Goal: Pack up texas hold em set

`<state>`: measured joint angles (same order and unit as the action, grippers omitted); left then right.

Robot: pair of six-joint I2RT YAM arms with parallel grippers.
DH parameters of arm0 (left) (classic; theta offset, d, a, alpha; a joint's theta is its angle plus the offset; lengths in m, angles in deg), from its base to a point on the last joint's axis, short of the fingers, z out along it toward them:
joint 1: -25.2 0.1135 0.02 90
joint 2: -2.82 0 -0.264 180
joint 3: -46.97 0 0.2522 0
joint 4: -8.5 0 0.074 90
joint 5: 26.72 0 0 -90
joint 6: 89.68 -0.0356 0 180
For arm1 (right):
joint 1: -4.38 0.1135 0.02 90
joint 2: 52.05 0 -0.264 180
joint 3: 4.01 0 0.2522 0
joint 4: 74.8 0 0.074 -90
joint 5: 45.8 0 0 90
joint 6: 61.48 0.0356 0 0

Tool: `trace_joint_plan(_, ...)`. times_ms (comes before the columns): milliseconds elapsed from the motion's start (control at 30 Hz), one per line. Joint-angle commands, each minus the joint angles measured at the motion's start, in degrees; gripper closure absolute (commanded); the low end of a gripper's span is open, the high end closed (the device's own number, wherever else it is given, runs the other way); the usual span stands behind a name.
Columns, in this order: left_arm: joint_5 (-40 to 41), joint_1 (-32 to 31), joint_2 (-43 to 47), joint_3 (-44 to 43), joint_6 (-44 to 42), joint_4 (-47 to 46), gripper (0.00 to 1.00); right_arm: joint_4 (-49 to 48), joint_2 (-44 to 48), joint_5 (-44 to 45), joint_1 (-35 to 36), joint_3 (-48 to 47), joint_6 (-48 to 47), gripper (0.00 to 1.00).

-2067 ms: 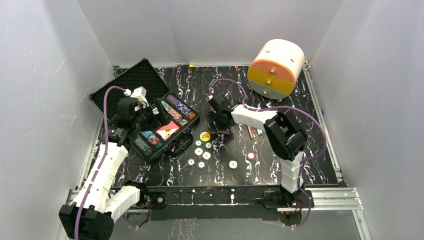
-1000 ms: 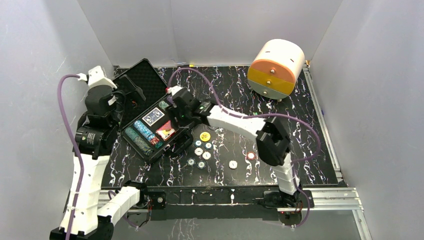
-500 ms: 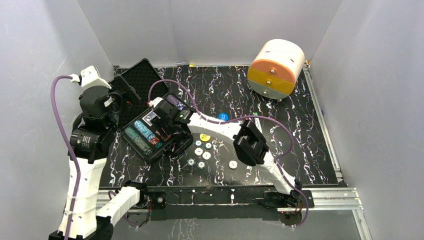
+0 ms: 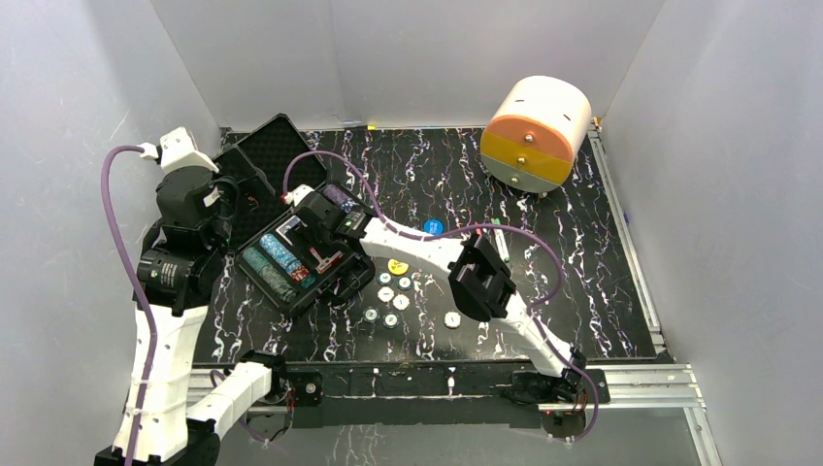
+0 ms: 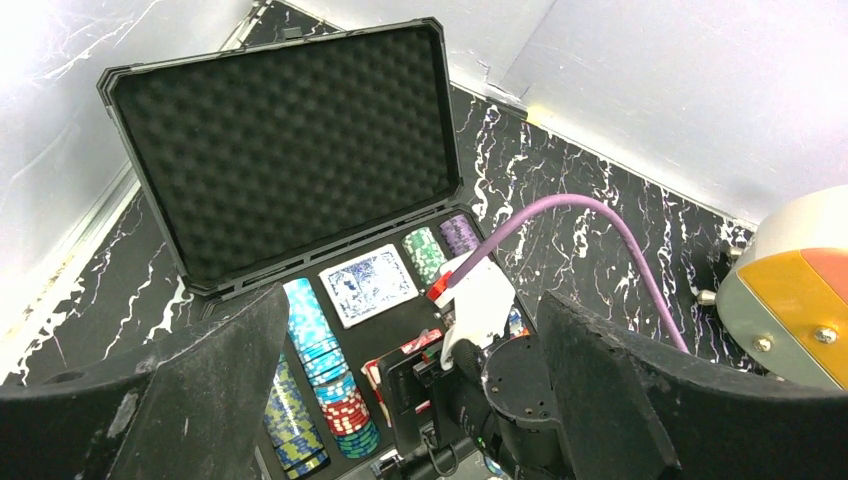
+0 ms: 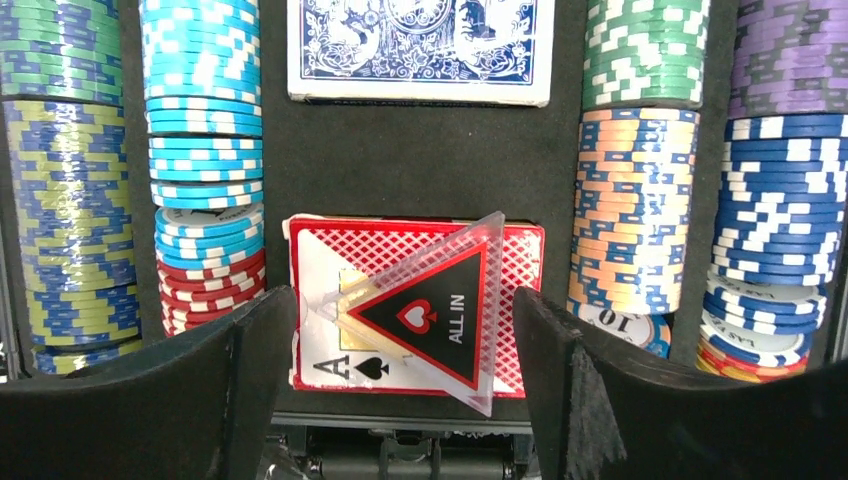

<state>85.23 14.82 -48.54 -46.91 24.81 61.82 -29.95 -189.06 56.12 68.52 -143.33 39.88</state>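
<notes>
Loose buttons dot the counter just in front of the open black case. Over its red-backed deck, where the clear ALL IN triangle lies, the right gripper hangs with jaws apart, empty. A straight lift should clear the chip stacks on either side. Beyond, the left gripper, also spread and empty, faces the foam lid.

Plain white walls enclose a black marbled tabletop.

Right claw swung from loose chips to over case; left claw pulled back, raised.
</notes>
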Motion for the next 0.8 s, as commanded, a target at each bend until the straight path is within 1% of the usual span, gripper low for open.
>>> trace_joint_plan(0, -1.3, -0.5, 0.0, -0.2, -0.4, -0.5, 0.06, 0.8, 2.9, -0.2, -0.5, -3.5, 4.5, 0.10)
trace_joint_plan(67, -1.6, -0.5, -0.2, -0.5, -0.4, -0.6, 0.06, -2.8, 6.8, -1.7, -0.9, 0.1, 6.2, 0.08)
trace_joint_plan(167, -2.1, -0.7, -0.5, -1.1, -0.4, -0.8, 0.05, -6.4, 12.0, -2.0, -1.9, 4.3, 8.4, 0.07)
trace_joint_plan(267, -2.8, -0.8, -0.5, -1.2, -0.5, -1.0, 0.03, -8.4, 16.9, 1.3, -2.9, 9.5, 9.6, 0.08)
trace_joint_plan(367, -4.5, -0.8, -0.4, -0.2, -0.2, -1.4, 0.02, -10.6, 23.5, 6.9, -4.9, 18.5, 11.9, 0.11)
trace_joint_plan(533, -9.2, -0.9, -0.4, 2.0, 0.6, -3.0, 0.02, -10.3, 32.0, 11.4, -12.7, 33.8, 18.8, 0.17)
trace_joint_plan(667, -11.3, -0.9, -0.6, 3.6, 1.8, -3.7, 0.02, -9.1, 34.5, 11.9, -18.0, 41.5, 20.6, 0.18)
trace_joint_plan(767, -12.5, -0.9, -0.5, 4.7, 2.5, -4.1, 0.02, -7.7, 33.2, 11.8, -20.5, 42.7, 21.3, 0.18)
